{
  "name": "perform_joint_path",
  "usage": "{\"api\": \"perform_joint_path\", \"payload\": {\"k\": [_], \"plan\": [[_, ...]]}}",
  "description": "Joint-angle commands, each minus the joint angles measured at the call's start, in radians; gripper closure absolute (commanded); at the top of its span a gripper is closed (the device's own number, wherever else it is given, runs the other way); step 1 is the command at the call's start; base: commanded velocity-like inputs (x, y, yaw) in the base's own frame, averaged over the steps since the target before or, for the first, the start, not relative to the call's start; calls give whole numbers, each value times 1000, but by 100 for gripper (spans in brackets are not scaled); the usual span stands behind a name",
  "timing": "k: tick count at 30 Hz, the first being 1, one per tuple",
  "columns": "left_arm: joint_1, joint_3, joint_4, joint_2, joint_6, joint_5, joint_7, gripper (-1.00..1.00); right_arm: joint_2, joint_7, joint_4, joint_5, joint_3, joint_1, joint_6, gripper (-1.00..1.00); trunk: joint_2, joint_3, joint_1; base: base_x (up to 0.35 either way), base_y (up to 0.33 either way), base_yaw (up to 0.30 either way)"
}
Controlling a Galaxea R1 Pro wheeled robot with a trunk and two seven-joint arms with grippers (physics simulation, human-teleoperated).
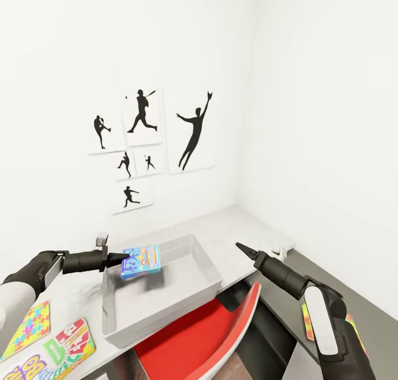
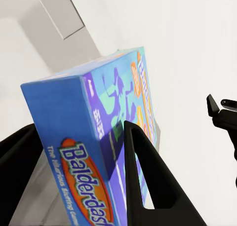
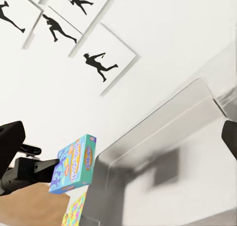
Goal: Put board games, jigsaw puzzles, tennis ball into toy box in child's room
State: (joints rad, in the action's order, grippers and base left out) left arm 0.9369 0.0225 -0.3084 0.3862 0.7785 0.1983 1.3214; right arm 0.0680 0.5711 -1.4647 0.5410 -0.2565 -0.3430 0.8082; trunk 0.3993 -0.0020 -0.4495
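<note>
- The left gripper (image 1: 120, 257) held the blue board game (image 1: 141, 261) in the air above the toy box (image 1: 205, 258), a wide pale grey tray on the table (image 1: 232, 225). The game's shadow fell on the tray floor, so it was probably held there to be let go into the box.
- In the left wrist view, the two dark fingers (image 2: 148, 176) sat on either side of the blue box (image 2: 79, 137), clamped on one end; the rest stuck out past the fingertips, over the tray.
- The right gripper (image 1: 243, 249) hung near the far right corner of the tray, well apart from the game and carrying nothing. I could not tell whether its fingers were apart or together.
- On the table at the robot's near left lay a jigsaw puzzle (image 1: 26, 327) and, beside it, a board game with big letters (image 1: 50, 355), both outside the box, likely waiting their turn.
- A red chair (image 1: 204, 336) stood under the table's edge; black sports silhouettes (image 1: 141, 142) hung on the white wall behind.
</note>
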Motion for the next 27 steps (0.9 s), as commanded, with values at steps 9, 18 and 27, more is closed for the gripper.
{"api": "perform_joint_path", "payload": {"k": [9, 18, 27], "plan": [[0, 2, 0, 0, 10, 4, 2, 100, 1, 3, 1, 0, -1, -1, 3, -100, 1, 0, -1, 21, -30, -3], [0, 1, 0, 0, 10, 4, 1, 100, 1, 3, -3, 0, -1, -1, 5, -100, 1, 0, -1, 1, -78, 0], [0, 2, 0, 1, 10, 4, 1, 100, 1, 5, -2, 0, -1, -1, 5, -100, 1, 0, -1, 0, -18, 0]]}}
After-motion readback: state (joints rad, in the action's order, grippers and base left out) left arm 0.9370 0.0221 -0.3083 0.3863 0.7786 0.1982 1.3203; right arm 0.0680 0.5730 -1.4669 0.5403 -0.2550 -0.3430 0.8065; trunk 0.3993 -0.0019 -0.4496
